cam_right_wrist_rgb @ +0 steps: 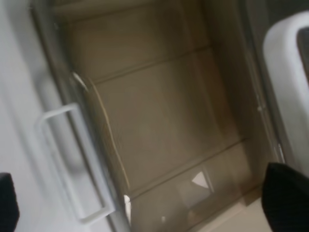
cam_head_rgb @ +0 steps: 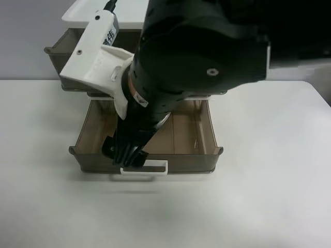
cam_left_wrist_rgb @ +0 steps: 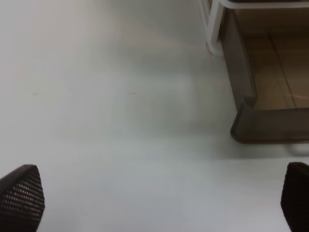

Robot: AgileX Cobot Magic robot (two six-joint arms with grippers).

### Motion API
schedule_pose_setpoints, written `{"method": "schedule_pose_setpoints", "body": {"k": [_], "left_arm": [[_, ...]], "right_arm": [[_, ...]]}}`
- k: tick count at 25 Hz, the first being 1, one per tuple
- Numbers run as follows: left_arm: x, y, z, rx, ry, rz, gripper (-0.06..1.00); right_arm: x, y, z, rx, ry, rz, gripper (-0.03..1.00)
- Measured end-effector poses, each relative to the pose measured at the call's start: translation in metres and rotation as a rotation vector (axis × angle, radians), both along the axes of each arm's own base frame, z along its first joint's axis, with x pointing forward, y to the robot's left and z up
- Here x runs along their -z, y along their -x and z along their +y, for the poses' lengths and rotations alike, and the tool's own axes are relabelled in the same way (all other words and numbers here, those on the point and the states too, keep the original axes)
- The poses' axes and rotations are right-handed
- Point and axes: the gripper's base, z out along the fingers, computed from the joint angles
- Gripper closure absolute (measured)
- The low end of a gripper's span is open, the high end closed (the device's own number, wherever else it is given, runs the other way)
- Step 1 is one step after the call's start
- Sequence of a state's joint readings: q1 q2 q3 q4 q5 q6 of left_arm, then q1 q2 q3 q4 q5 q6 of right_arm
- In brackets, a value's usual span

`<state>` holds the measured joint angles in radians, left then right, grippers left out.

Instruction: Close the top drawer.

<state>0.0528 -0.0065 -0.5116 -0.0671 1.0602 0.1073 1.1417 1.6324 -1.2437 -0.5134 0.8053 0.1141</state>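
Observation:
The top drawer [cam_head_rgb: 59, 54] shows its smoky brown left side, front left corner and part of its inside under the cabinet's white top [cam_head_rgb: 83, 13]. Its rim stands a little forward of that top. Most of its front and its handle are hidden behind the black arm. The right wrist view looks down into a lower drawer, so this arm is my right one. My right gripper [cam_head_rgb: 124, 154] [cam_right_wrist_rgb: 145, 198] is open and empty. It hangs over the front of the lower drawer, and I cannot tell if it touches anything. My left gripper [cam_left_wrist_rgb: 154, 198] is open and empty over bare table, and is not seen in the exterior view.
A lower smoky drawer [cam_head_rgb: 181, 132] [cam_right_wrist_rgb: 159, 111] [cam_left_wrist_rgb: 270, 126] is pulled fully out at table level, with a white loop handle [cam_head_rgb: 152, 170] [cam_right_wrist_rgb: 63, 159]. A blurred white part [cam_right_wrist_rgb: 289, 72] is close to the right wrist camera. The cabinet's white leg [cam_left_wrist_rgb: 212, 29] stands on the table [cam_head_rgb: 269, 196].

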Motion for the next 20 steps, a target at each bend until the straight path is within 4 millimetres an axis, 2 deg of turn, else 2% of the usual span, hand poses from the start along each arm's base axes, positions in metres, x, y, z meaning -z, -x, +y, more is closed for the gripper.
{"method": "schedule_pose_setpoints", "body": {"k": [14,20], "left_arm": [[0.000,0.000,0.000,0.000,0.000,0.000,-0.05],[0.000,0.000,0.000,0.000,0.000,0.000,-0.05]], "right_arm": [[-0.008,-0.050,-0.018,0.094,-0.138,0.014,-0.03],[-0.002,-0.070,-0.011,0.127,-0.147,0.058,-0.03]]}}
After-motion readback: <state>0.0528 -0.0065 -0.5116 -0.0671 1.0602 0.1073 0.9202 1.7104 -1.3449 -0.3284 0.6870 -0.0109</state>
